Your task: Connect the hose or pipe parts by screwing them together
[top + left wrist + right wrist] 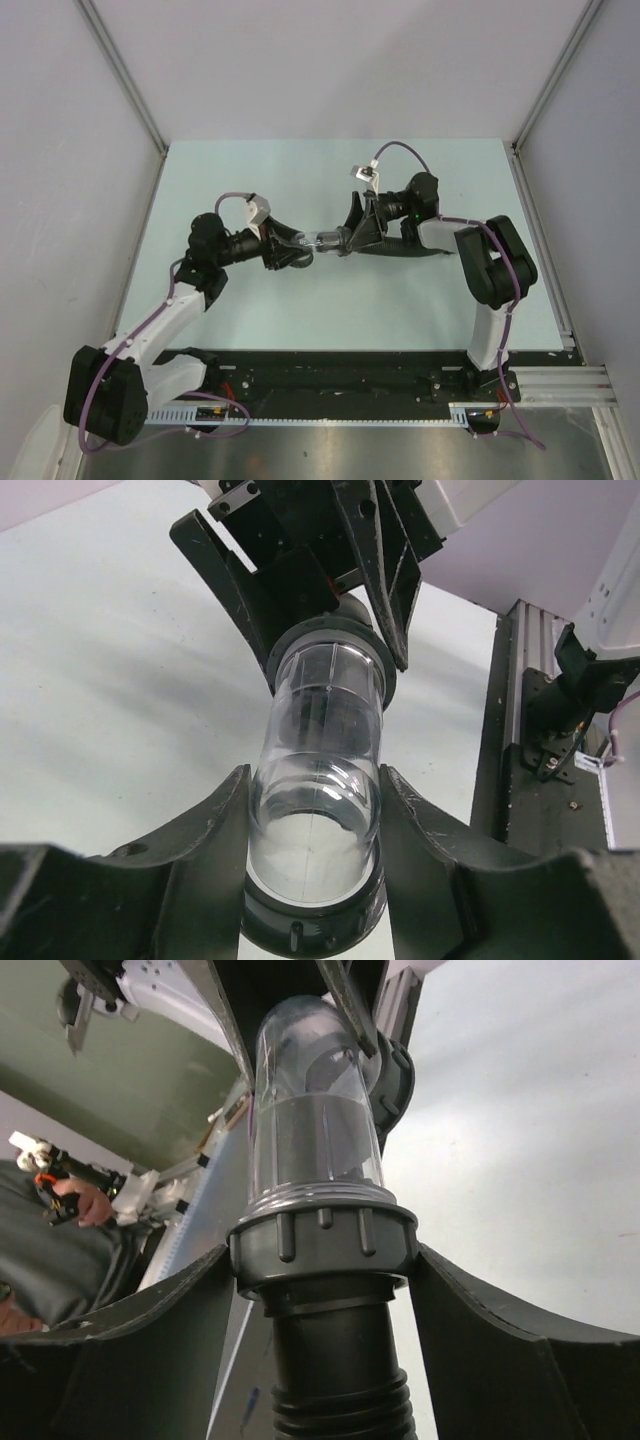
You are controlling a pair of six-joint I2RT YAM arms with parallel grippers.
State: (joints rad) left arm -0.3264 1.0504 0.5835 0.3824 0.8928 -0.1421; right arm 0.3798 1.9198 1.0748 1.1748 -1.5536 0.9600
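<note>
Over the middle of the table (300,180), the left gripper (315,815) clamps a smooth, clear, hollow pipe (318,750). At its 3 o'clock end, a ridged grey nut (322,1235) joins the black ribbed hose (340,1405). The right gripper (322,1260) has its fingers on either side of the nut; I cannot tell if they press it.

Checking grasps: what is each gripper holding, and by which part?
Left gripper clamps the clear tube near its dark end collar. Right gripper flanks the grey ribbed nut where the black hose joins; a firm pinch cannot be told.
</note>
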